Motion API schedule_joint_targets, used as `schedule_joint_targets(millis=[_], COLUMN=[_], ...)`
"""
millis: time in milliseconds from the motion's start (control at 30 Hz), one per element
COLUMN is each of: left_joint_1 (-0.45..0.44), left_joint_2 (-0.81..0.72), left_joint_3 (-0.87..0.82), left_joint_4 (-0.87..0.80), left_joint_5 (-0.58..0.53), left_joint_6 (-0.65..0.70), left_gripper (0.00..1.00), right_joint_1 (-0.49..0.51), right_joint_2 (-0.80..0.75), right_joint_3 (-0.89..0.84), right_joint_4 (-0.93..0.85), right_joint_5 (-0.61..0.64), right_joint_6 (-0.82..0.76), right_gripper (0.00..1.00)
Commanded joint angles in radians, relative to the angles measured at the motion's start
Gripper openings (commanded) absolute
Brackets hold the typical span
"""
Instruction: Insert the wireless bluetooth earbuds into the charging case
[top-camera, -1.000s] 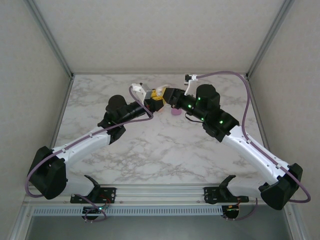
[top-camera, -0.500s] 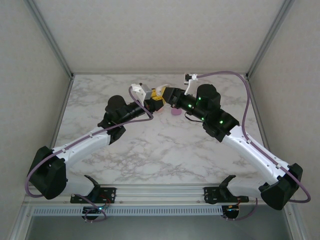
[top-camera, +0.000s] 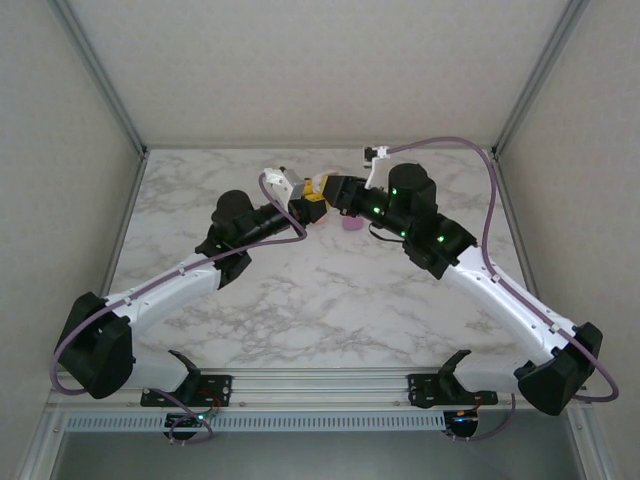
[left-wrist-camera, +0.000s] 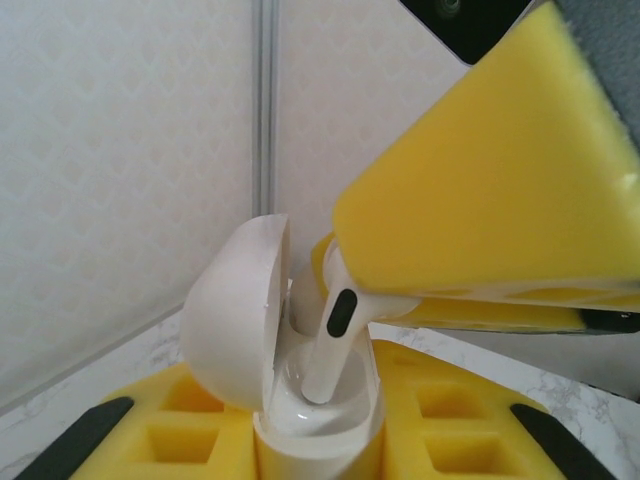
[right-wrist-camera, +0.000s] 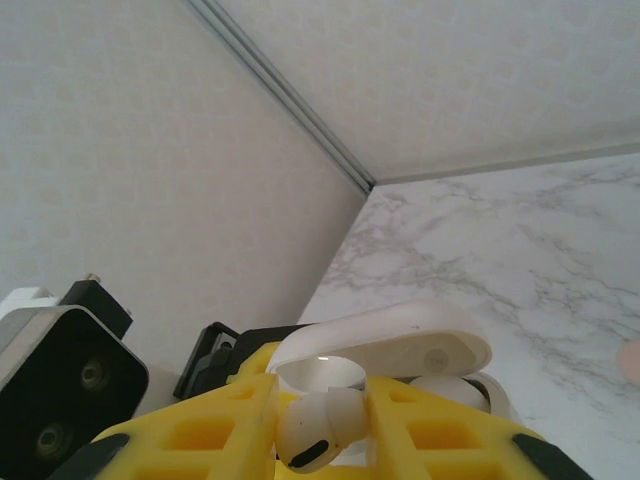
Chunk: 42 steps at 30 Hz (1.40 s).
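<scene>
The white charging case (left-wrist-camera: 320, 425) stands with its lid (left-wrist-camera: 235, 330) swung open, and my left gripper (left-wrist-camera: 320, 440) is shut on its body between yellow fingers (left-wrist-camera: 160, 430). My right gripper (right-wrist-camera: 320, 430) is shut on a white earbud (right-wrist-camera: 318, 425). In the left wrist view this earbud (left-wrist-camera: 335, 335) hangs stem-down, with the stem tip inside the case's well. A second white earbud (right-wrist-camera: 450, 390) sits in the case under the lid (right-wrist-camera: 390, 340). Both grippers, left (top-camera: 305, 208) and right (top-camera: 324, 192), meet above the back middle of the table.
A small pink rounded thing (top-camera: 352, 224) lies on the marble table (top-camera: 320, 290) just right of the grippers, under the right arm's wrist. The back wall and its corner posts stand close behind the grippers.
The right arm's elbow and cable have shifted slightly left and up. The grippers stay together at the same spot, and the left arm has not moved.
</scene>
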Motion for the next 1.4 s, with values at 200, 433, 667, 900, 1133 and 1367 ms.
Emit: schedule_joint_targets(millis=[200,433,667,900,1133,1367], left_joint_1=[-0.006,-0.006,-0.006,-0.007,-0.006,-0.006], left_joint_2=[-0.017,-0.022,-0.022,-0.025,-0.036,-0.042], left_joint_3=[0.031,0.027,0.029,0.026,0.025,0.028], left_joint_4=[0.051,0.049,0.030,0.026,0.029,0.027], left_joint_5=[0.011,0.008,0.015,0.021,0.012,0.010], left_joint_6=[0.017,0.021,0.036,0.037,0.039,0.044], left_gripper=[0.18,0.18,0.18,0.18,0.18,0.18], right_joint_1=[0.051,0.052,0.049,0.043,0.038,0.038], right_joint_2=[0.060,0.024,0.021,0.018,0.019,0.025], right_joint_3=[0.070,0.041,0.043,0.016,0.008,0.038], right_joint_4=[-0.179,-0.145,-0.067,-0.017,-0.077,-0.183], right_joint_5=[0.048,0.083,-0.002,-0.023,0.029,0.094], right_joint_6=[-0.085,-0.049,0.039,0.114,0.116,0.049], right_gripper=[0.29,0.28,0.27,0.26,0.26,0.27])
